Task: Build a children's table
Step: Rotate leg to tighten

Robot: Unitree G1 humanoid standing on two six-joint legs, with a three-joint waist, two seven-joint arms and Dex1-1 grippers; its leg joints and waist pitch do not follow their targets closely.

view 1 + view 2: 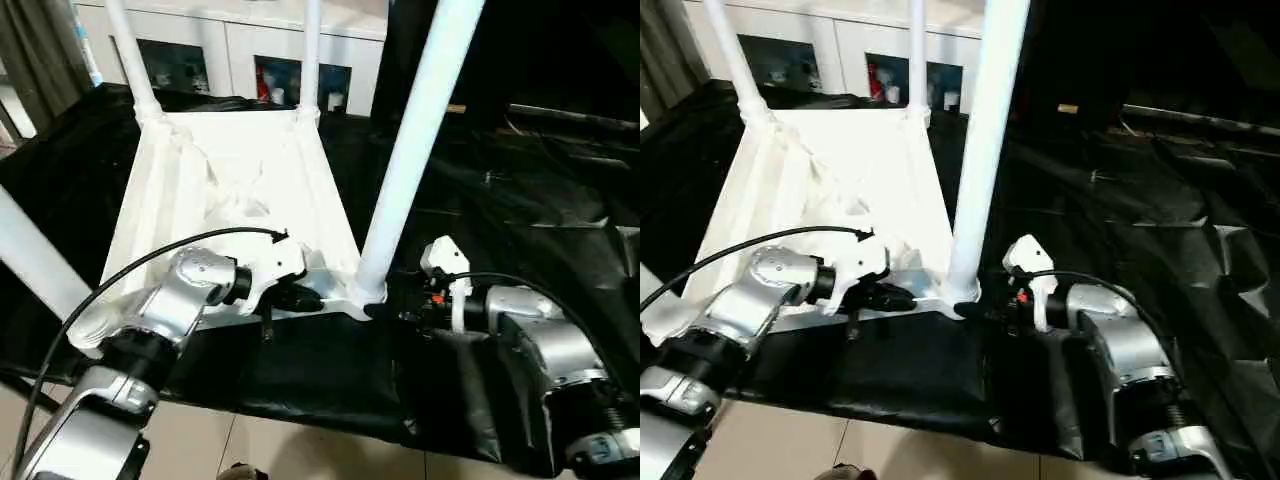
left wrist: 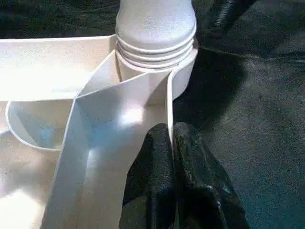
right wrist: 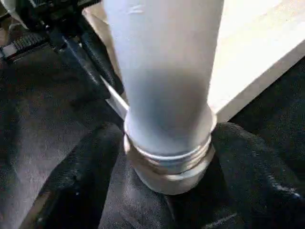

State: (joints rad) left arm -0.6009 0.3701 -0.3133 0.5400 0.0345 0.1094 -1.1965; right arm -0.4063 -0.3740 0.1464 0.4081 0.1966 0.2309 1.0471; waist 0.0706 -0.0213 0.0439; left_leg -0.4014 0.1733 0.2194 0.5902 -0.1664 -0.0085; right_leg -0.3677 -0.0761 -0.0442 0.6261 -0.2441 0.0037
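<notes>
The white tabletop (image 1: 240, 160) lies upside down on a black cloth, ribbed side up. Legs stand in its far left (image 1: 130, 60) and far right (image 1: 311, 55) sockets, and another leg (image 1: 30, 255) rises at the near left. A thick white leg (image 1: 415, 140) stands in the near right corner socket (image 2: 183, 71). My left gripper (image 1: 300, 298) is shut on the tabletop's thin front rim (image 2: 167, 102) just beside that socket. My right gripper (image 3: 167, 143) reaches in from the right, its fingers (image 3: 248, 167) closed on either side of this leg's threaded base (image 3: 167, 162).
The black cloth (image 1: 520, 180) covers the work surface and lies wrinkled to the right. A white cabinet with glass doors (image 1: 230, 50) stands behind the table. Pale floor (image 1: 250, 450) shows below the near edge. A black cable (image 1: 150, 260) loops over my left forearm.
</notes>
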